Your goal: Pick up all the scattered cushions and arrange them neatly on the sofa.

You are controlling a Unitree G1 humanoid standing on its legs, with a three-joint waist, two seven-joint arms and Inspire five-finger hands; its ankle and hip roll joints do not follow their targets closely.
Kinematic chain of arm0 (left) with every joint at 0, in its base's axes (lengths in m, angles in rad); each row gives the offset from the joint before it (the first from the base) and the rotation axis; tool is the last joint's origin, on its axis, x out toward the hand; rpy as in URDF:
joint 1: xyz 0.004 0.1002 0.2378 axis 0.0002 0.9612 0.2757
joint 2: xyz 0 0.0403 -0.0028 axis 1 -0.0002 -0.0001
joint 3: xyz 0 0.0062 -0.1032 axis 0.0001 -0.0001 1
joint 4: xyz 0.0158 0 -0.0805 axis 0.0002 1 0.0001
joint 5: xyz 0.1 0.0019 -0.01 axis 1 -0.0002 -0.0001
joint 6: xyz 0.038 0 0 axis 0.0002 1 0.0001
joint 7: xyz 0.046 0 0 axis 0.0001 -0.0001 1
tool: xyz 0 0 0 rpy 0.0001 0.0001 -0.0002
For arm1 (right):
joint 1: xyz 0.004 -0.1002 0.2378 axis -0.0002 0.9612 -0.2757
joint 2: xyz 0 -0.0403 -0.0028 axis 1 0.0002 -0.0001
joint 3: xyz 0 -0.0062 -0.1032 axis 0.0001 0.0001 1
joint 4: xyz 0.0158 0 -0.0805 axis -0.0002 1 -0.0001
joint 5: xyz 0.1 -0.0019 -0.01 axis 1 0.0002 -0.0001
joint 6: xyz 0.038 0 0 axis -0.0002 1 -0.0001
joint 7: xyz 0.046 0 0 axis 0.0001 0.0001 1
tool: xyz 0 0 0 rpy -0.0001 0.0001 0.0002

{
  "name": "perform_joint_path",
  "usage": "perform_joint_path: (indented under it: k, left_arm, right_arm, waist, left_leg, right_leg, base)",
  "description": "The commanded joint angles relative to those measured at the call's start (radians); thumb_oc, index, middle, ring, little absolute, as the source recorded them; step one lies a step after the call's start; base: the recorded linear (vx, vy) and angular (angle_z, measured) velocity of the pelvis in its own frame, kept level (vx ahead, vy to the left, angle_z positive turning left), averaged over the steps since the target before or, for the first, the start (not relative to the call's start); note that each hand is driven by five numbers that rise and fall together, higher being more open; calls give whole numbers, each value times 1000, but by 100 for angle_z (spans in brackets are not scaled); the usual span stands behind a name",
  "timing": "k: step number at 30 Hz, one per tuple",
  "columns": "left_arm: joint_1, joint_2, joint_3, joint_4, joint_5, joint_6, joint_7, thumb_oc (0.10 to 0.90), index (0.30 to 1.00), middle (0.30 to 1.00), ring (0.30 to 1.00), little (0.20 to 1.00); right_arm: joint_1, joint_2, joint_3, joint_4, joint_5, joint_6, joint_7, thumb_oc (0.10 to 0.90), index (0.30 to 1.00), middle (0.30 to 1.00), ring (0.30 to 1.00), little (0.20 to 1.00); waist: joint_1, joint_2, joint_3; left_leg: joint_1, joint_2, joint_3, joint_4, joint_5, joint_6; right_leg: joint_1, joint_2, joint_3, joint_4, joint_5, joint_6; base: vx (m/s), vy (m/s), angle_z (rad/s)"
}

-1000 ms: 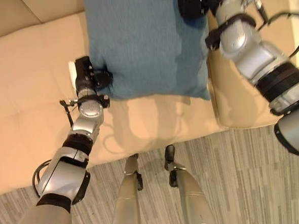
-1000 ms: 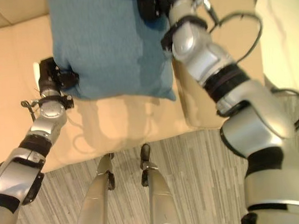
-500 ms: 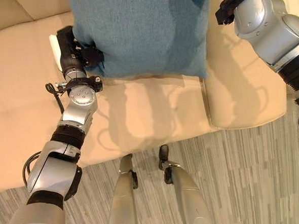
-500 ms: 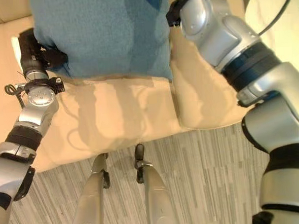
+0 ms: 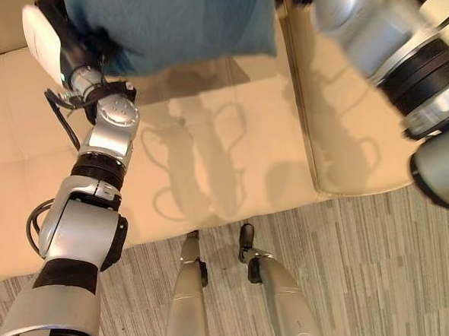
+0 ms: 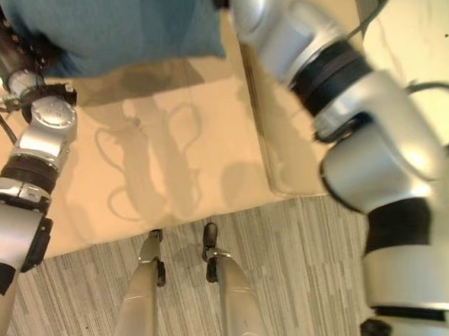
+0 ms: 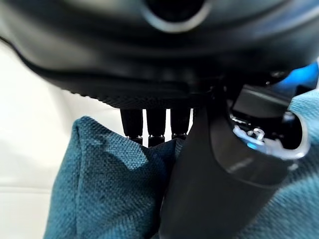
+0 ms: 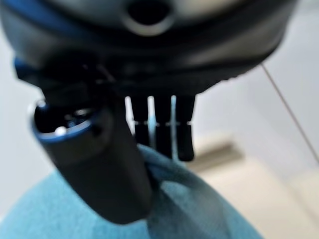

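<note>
Beige sofa (image 5: pixel 231 152) — blue cushion (image 5: pixel 178 26) held above its seat, left hand (image 5: pixel 88 51) and right hand (image 8: pixel 124 164) each pinching a corner.

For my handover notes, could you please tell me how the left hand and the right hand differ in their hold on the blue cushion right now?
The left hand pinches the blue cushion at a bunched corner on the robot's left; the right hand pinches its edge on the opposite side. In the head views the left hand shows beside the cushion, the right arm reaches past the top edge. Both are shut on the fabric.
</note>
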Motion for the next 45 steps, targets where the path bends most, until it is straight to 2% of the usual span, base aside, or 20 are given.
perform_joint_path:
  k: [1,4,6,11,12,14,18,21,25,28,30,34,37,40,42,43,45]
  left_arm:
    - [-123,-2,-6,75,-41,-54,-21,800,900,900,900,900]
    - [-108,7,22,174,-113,-28,-78,800,900,900,900,900]
    - [-93,19,32,198,-120,-14,-87,800,900,900,900,900]
    - [-57,40,30,196,-83,17,-103,800,900,900,900,900]
    - [-50,53,22,205,-61,28,-111,800,900,900,900,900]
    - [-13,73,52,196,-71,36,-122,800,900,900,900,900]
    - [38,102,136,102,-129,22,-116,800,900,900,900,900]
    - [126,97,217,-14,-161,-3,-115,800,900,900,900,900]
    - [257,93,297,-191,-203,-32,-127,800,900,900,900,900]
    - [448,85,360,-417,-228,-64,-159,800,900,900,900,900]
    - [595,70,418,-514,-250,-77,-189,800,900,900,900,900]
    - [867,5,519,-642,-291,-91,-219,800,900,900,900,900]
    - [954,-13,559,-639,-280,-81,-229,800,900,900,900,900]
    - [1014,-14,580,-566,-235,-57,-232,800,900,900,900,900]
    - [1034,-1,600,-349,-202,-23,-253,800,900,900,900,900]
    - [1030,16,625,-179,-228,-3,-276,800,900,900,900,900]
    - [1034,24,645,-129,-236,1,-280,800,900,900,900,900]
  right_arm:
    - [34,124,-140,68,155,-89,-11,800,900,900,900,900]
    - [89,208,-173,72,278,-95,45,800,900,900,900,900]
    - [115,236,-186,43,312,-101,48,800,900,900,900,900]
    - [161,238,-238,-40,355,-113,34,800,900,900,900,900]
    - [162,230,-243,-64,360,-119,33,800,900,900,900,900]
    - [183,207,-276,-167,371,-134,15,800,900,900,900,900]
    - [285,84,-359,-434,274,-128,-30,800,900,900,900,900]
    - [458,-39,-450,-645,165,-105,-25,800,900,900,900,900]
    - [813,-112,-654,-853,120,-101,20,800,900,900,900,900]
    - [1124,-82,-791,-942,139,-96,103,800,900,900,900,900]
    - [1277,-48,-860,-955,125,-86,137,800,900,900,900,900]
    - [1506,59,-932,-944,157,-80,200,800,900,900,900,900]
    - [1586,84,-952,-927,161,-72,234,800,900,900,900,900]
    - [1652,106,-970,-881,187,-77,261,800,900,900,900,900]
    - [1712,118,-964,-834,214,-85,294,800,900,900,900,900]
    - [1741,115,-950,-798,247,-93,315,800,900,900,900,900]
    - [1754,107,-954,-789,251,-91,317,800,900,900,900,900]
  waist:
    - [0,-111,-106]
    - [-20,-109,-106]
    - [-30,-113,-102]
    - [-45,-105,-105]
    - [-46,-104,-95]
    - [-51,-92,-94]
    - [-67,-71,-99]
    - [-77,-57,-114]
    - [-88,-41,-136]
    - [-86,-38,-158]
    - [-88,-35,-178]
    - [-100,-25,-220]
    - [-113,-15,-245]
    - [-128,-3,-275]
    - [-145,10,-308]
    - [-154,16,-326]
    - [-160,17,-336]
  left_leg:
    - [175,-66,46,-119,-143,-14]
    - [177,-61,44,-135,-163,-26]
    - [175,-58,47,-135,-163,-29]
    - [173,-60,55,-136,-165,-26]
    - [164,-62,65,-131,-138,-21]
    - [179,-66,72,-130,-145,-18]
    - [221,-74,79,-130,-163,-9]
    - [253,-81,81,-130,-181,1]
    - [291,-93,76,-127,-202,17]
    - [320,-101,65,-113,-224,34]
    - [341,-104,65,-100,-242,42]
    - [393,-101,70,-86,-263,49]
    - [417,-101,74,-88,-265,52]
    - [450,-97,80,-97,-268,53]
    - [500,-91,98,-116,-273,51]
    - [533,-88,113,-121,-286,51]
    - [539,-88,121,-121,-287,52]
  right_leg:
    - [243,-46,41,-464,198,116]
    - [241,-37,54,-480,192,123]
    - [239,-36,57,-484,197,124]
    - [233,-37,68,-488,205,125]
    - [222,-41,63,-484,227,121]
    - [232,-42,74,-484,227,121]
    - [270,-45,86,-482,221,121]
    - [300,-49,85,-478,212,120]
    - [341,-54,74,-476,200,121]
    - [374,-59,59,-475,189,118]
    - [398,-61,53,-469,179,117]
    - [445,-66,52,-456,163,116]
    - [459,-69,56,-450,161,118]
    - [477,-72,56,-445,156,120]
    - [508,-75,57,-448,155,123]
    - [529,-71,66,-450,149,123]
    - [530,-70,72,-453,153,124]
  base:
    - [-14,31,1]
    - [88,28,6]
    - [7,16,2]
    - [-8,48,-1]
    - [-87,74,-10]
    - [-32,100,-11]
    - [35,61,-10]
    - [64,36,4]
    - [56,30,-1]
    - [72,5,-3]
    - [69,24,-4]
    - [75,44,-11]
    - [32,54,-2]
    - [86,69,-2]
    - [122,75,-2]
    - [86,56,-8]
    - [73,46,-29]
